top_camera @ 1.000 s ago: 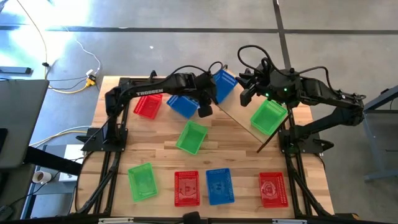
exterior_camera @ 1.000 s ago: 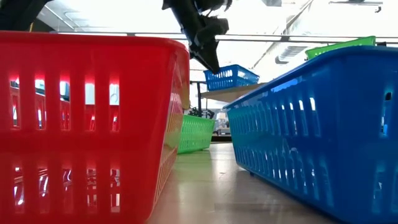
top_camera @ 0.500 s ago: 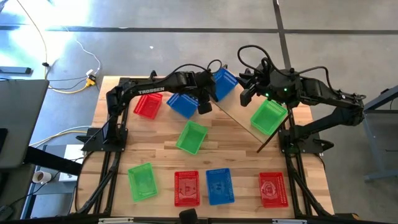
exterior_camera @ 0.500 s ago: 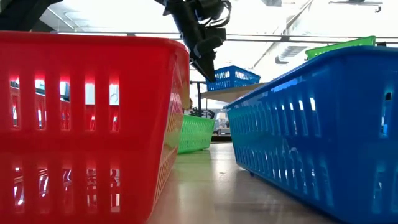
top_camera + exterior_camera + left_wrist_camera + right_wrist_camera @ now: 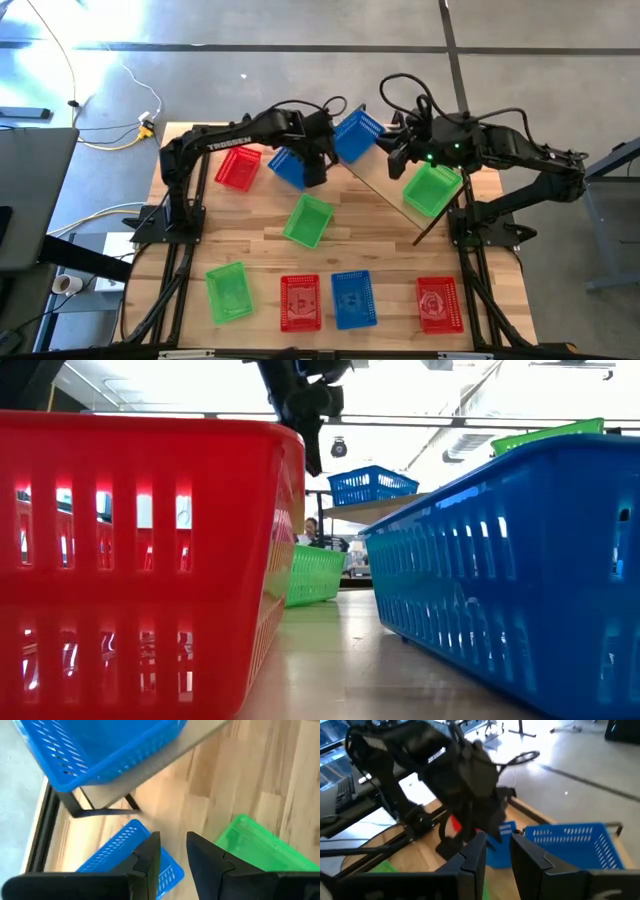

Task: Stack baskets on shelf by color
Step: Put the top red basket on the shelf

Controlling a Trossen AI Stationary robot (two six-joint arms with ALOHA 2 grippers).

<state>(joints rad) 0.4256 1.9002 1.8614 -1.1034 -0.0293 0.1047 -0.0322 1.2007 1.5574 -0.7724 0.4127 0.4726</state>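
On the shelf [image 5: 385, 188], which stands aslant at the back of the table [image 5: 180, 240], a blue basket [image 5: 355, 135] sits at the far end and a green basket [image 5: 432, 188] at the near end, with bare plank between them. All the baskets are small, rectangular and mesh-walled. They are probably light, fairly stiff and smooth, so the best hold is likely a pinch on one rim wall.

A second blue basket [image 5: 287, 165] and a red basket [image 5: 237, 168] lie beside the shelf, and a loose green basket [image 5: 308, 220] lies nearer mid-table. Four more baskets line the front edge.

The left gripper [image 5: 172, 837] hangs over the second blue basket, its fingers narrowly parted and holding nothing. The right gripper [image 5: 499, 837] hovers above the shelf's middle, likewise slightly parted and empty.
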